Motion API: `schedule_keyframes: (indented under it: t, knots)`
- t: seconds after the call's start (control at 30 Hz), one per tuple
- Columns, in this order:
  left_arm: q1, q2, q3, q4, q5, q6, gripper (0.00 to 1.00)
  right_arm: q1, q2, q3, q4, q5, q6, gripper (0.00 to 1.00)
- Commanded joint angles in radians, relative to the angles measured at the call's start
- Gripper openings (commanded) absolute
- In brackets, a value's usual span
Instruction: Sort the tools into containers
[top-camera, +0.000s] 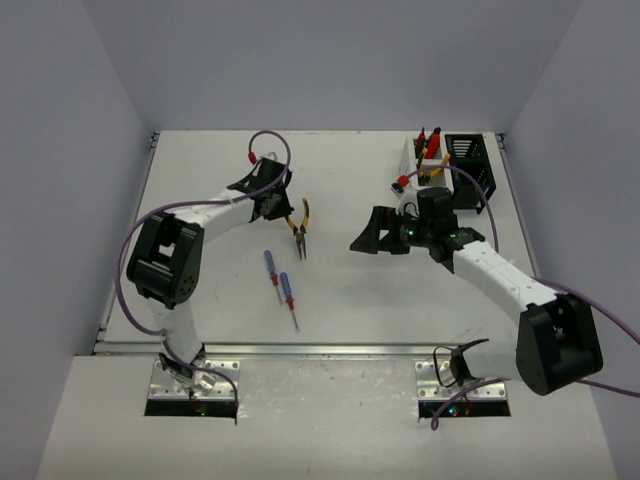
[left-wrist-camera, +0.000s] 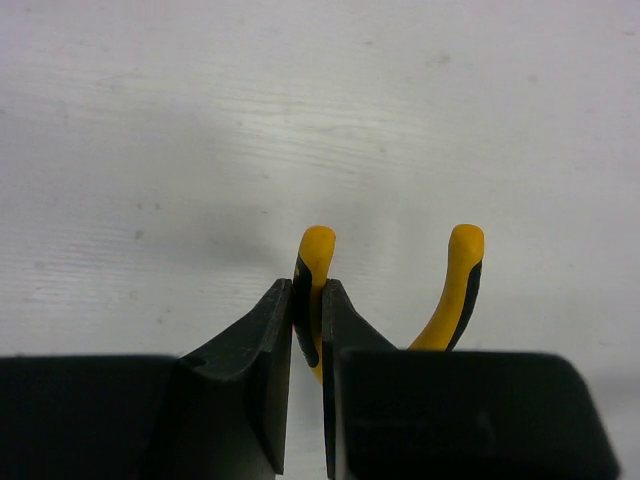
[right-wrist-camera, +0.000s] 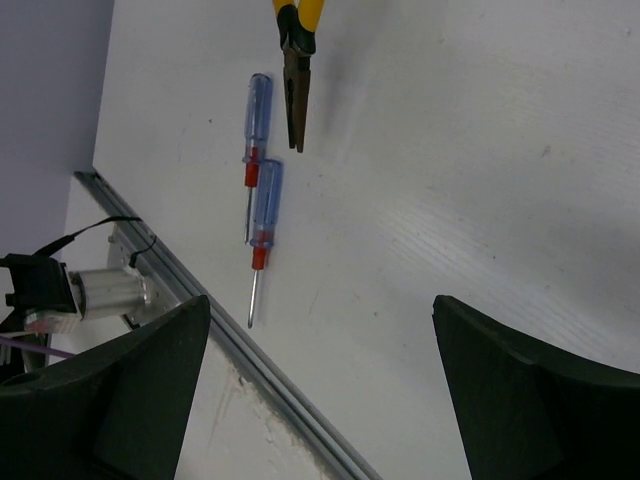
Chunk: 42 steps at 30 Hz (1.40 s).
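Yellow-handled pliers are left of the table's centre, nose pointing toward the near edge. My left gripper is shut on one yellow handle; the other handle stands free to its right. Two thin blue-and-red screwdrivers lie just in front of the pliers, and the right wrist view shows them too. My right gripper hangs open over bare table right of centre, nothing between its fingers. The white bin and black bin stand at the back right.
Red and yellow-handled tools stick up out of the white bin. A metal rail runs along the table's near edge. Grey walls close in the table on the left, back and right.
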Motion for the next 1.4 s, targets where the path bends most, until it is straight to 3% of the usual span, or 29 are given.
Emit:
schedule_keyframes:
  t: [0.0,0.37,0.57,0.67,0.77,0.83,1.03,1.07,1.1,1.13,1.17,1.3,1.37]
  knots:
    - [-0.048,-0.176,-0.023,0.188,0.065,-0.014,0.00,0.016,0.040,0.068,0.162,-0.114,-0.014,0.90]
    - [-0.138,-0.450,-0.139,0.225,0.218,-0.029,0.00,0.103,0.199,0.289,0.239,-0.175,-0.019,0.82]
    - [-0.166,-0.510,-0.169,0.222,0.240,-0.023,0.00,0.111,0.233,0.372,0.218,-0.097,0.006,0.73]
    - [-0.172,-0.514,-0.167,0.214,0.268,-0.020,0.00,0.122,0.238,0.396,0.182,-0.019,-0.021,0.61]
    - [-0.187,-0.519,-0.166,0.212,0.264,-0.012,0.00,0.123,0.241,0.386,0.197,-0.054,-0.009,0.29]
    - [-0.187,-0.521,-0.159,0.212,0.261,-0.007,0.00,0.123,0.236,0.368,0.219,-0.087,0.014,0.01]
    - [-0.188,-0.531,-0.112,0.193,0.240,0.039,0.00,0.123,0.210,0.336,0.249,-0.105,0.049,0.00]
    - [-0.188,-0.534,-0.103,0.183,0.224,0.044,0.13,0.123,0.206,0.339,0.246,-0.083,0.048,0.00]
    - [-0.188,-0.544,-0.087,0.156,0.197,0.057,0.52,0.122,0.198,0.350,0.229,-0.044,0.028,0.00]
    - [-0.188,-0.552,-0.081,0.153,0.194,0.063,0.56,0.122,0.198,0.352,0.210,-0.039,0.026,0.00]
    - [-0.188,-0.562,-0.077,0.135,0.161,0.068,0.69,0.123,0.191,0.365,0.176,0.010,0.006,0.00]
    - [-0.188,-0.644,-0.039,0.014,0.024,0.111,0.98,0.110,0.157,0.367,0.126,0.161,-0.021,0.00]
    - [-0.187,-0.702,-0.029,-0.062,-0.011,0.142,1.00,0.094,0.135,0.376,0.070,0.267,-0.035,0.00]
